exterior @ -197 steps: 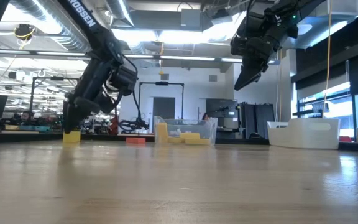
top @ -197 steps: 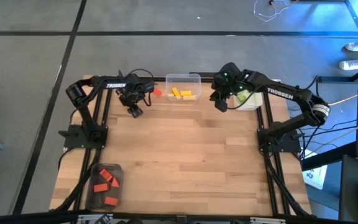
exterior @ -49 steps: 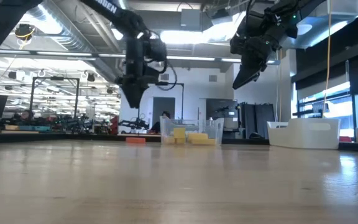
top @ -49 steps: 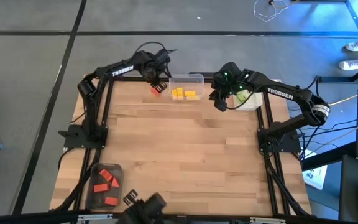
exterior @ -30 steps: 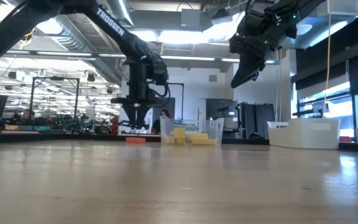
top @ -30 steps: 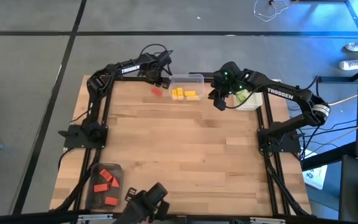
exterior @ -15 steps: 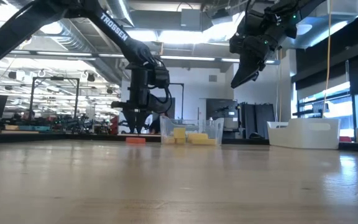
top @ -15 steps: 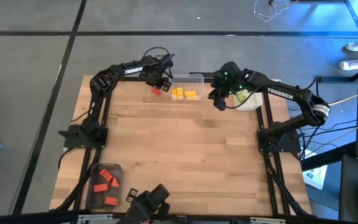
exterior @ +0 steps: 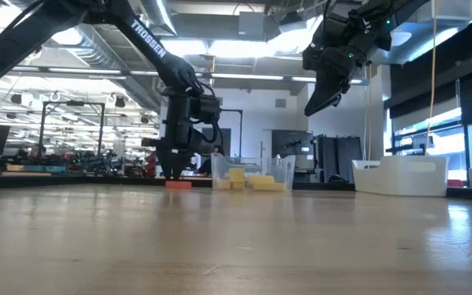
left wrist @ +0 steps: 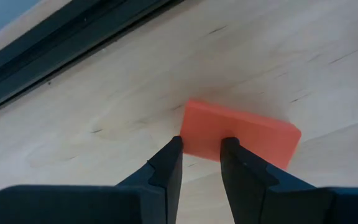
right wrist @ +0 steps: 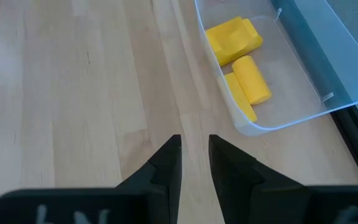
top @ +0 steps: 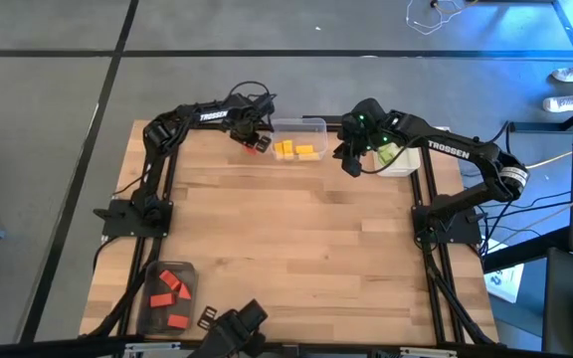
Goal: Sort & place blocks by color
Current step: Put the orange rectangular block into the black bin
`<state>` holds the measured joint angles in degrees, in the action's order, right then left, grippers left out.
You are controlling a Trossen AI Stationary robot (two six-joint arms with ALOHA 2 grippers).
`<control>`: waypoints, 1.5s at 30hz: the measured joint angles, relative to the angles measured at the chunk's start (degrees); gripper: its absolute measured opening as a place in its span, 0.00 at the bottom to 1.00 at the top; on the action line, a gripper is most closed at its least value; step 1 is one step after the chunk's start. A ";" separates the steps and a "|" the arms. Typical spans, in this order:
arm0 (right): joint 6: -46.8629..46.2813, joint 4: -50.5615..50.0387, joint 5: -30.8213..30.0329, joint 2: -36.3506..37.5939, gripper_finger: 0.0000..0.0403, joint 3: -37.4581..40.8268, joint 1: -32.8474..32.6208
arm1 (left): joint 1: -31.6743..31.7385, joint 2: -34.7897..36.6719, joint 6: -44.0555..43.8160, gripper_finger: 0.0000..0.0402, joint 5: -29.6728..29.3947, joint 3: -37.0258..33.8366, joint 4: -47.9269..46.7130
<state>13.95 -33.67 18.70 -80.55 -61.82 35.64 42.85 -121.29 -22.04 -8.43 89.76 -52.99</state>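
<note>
L gripper [left wrist: 201, 152] was down at the far edge of the tabletop [top: 296, 239], right at the red block [left wrist: 241, 134]. Its fingers [left wrist: 166, 168] were only a narrow gap apart, tips at the block's near edge; whether they actually pinched it can't be told from the wrist view. The block lay flat on the wood, just beside the clear bin [top: 296, 127], on its L side in the high view.

Yellow blocks [top: 294, 150] sat inside that bin; R wrist view showed approx. three pieces [right wrist: 238, 59] against the bin wall.

R gripper [right wrist: 194, 155] hung raised above the tabletop near the far R corner, between the clear bin and a white bin [exterior: 400, 176]. Fingers [right wrist: 169, 162] a small gap apart, holding nothing.

More red blocks [top: 170, 289] were in a second, dark grey container [top: 145, 303] at the near L corner, well apart from both arms.

A green piece [top: 390, 153] showed by the R arm, prob. in the white bin.
</note>
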 joint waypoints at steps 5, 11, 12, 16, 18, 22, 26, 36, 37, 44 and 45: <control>0.01 0.00 0.00 0.00 0.20 0.00 0.00 | -0.72 0.01 0.13 0.24 0.67 -0.17 -1.04; 0.01 0.03 -0.02 0.00 0.20 0.00 0.00 | -2.99 0.01 0.18 0.24 3.28 -0.17 -4.69; 0.03 0.03 -0.02 0.00 0.20 0.00 0.00 | -3.45 -0.01 0.18 0.24 3.36 -0.17 -5.60; 0.03 0.03 -0.02 0.00 0.20 0.00 0.02 | -5.58 -0.06 0.20 0.24 3.45 -0.22 -9.23; 0.03 0.03 -0.02 0.00 0.20 0.00 0.00 | -6.99 -0.12 0.20 0.24 3.56 -0.24 -10.45; 0.05 0.03 -0.02 0.00 0.20 0.00 0.02 | -10.73 -0.22 0.51 0.24 3.50 -0.32 -12.80; 0.49 0.03 -0.02 0.00 0.20 0.00 0.02 | -15.12 -0.29 2.91 0.24 3.81 -0.35 -14.72; 1.56 0.03 -0.02 0.00 0.20 0.00 0.00 | -23.72 -0.29 6.17 0.24 3.46 -0.37 -15.35; 1.56 0.03 -0.02 0.00 0.20 0.00 0.00 | -24.07 -0.29 6.16 0.24 3.22 -0.37 -15.34; 1.43 0.01 -0.02 0.00 0.20 0.00 0.00 | -25.75 0.66 2.13 0.24 1.76 0.00 -15.37; 1.43 0.04 -0.02 0.00 0.20 0.00 0.00 | -26.14 1.44 1.24 0.24 0.15 0.00 -15.34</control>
<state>15.38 -33.63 18.68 -80.55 -61.82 35.64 16.71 -119.85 -20.81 -8.28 89.76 -68.32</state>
